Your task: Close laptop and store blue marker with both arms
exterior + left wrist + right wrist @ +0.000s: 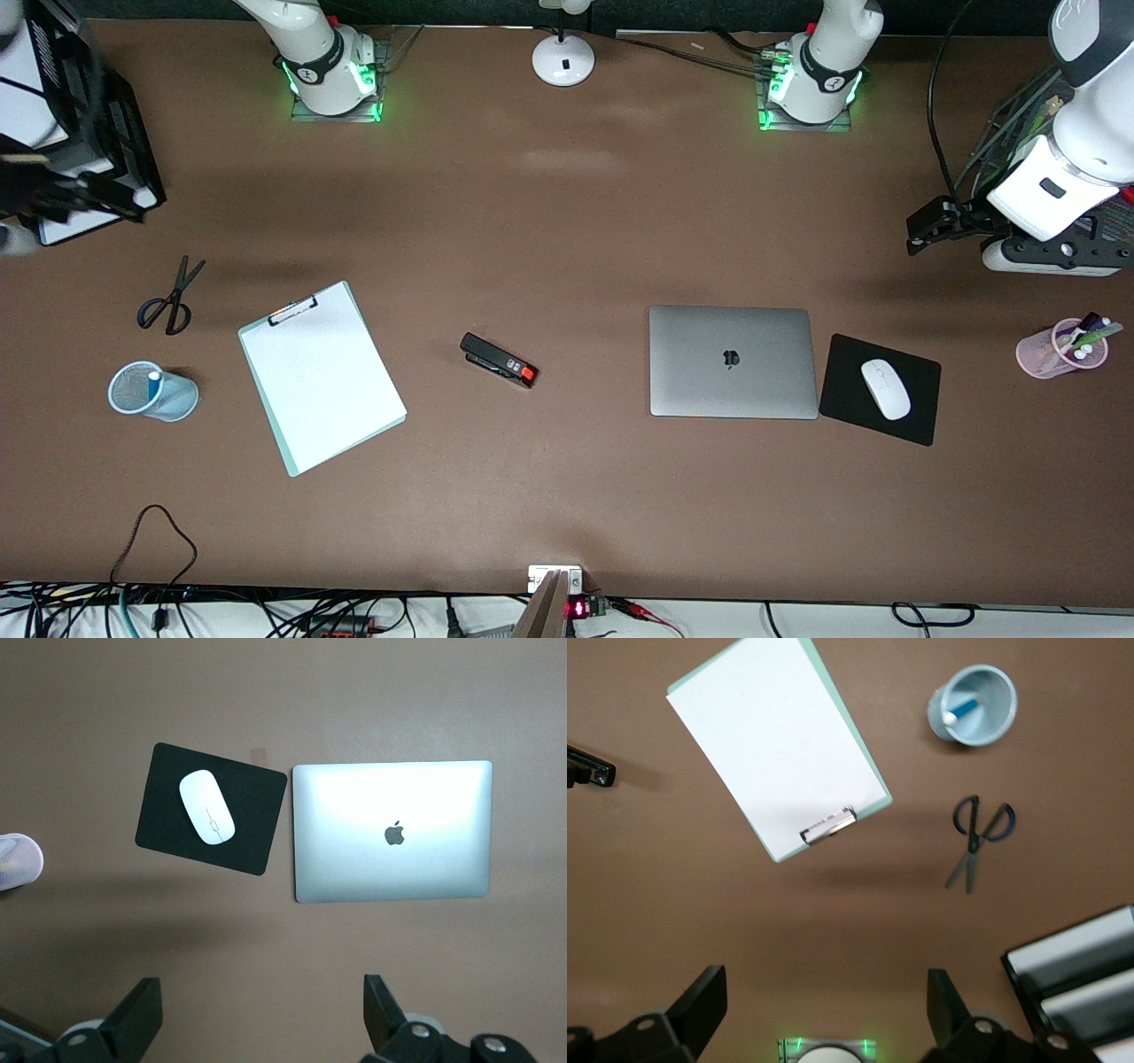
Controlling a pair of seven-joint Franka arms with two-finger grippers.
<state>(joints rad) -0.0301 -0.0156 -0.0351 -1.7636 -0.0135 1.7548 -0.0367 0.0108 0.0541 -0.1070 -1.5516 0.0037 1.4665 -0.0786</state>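
Laptop [733,361] shut, clear of jaws | blue marker [963,708] in cup [974,704] | left gripper [259,1014], right gripper [824,1010] jaws apart

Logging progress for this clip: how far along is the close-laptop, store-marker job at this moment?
Both parts look done. The laptop lies shut, logo up, beside the mouse pad. The blue marker stands in the light-blue cup at the right arm's end of the table. Nothing is in hand: the left gripper hangs open above the table near the mouse pad, and the right gripper hangs open above the clipboard. Nothing visible is left.
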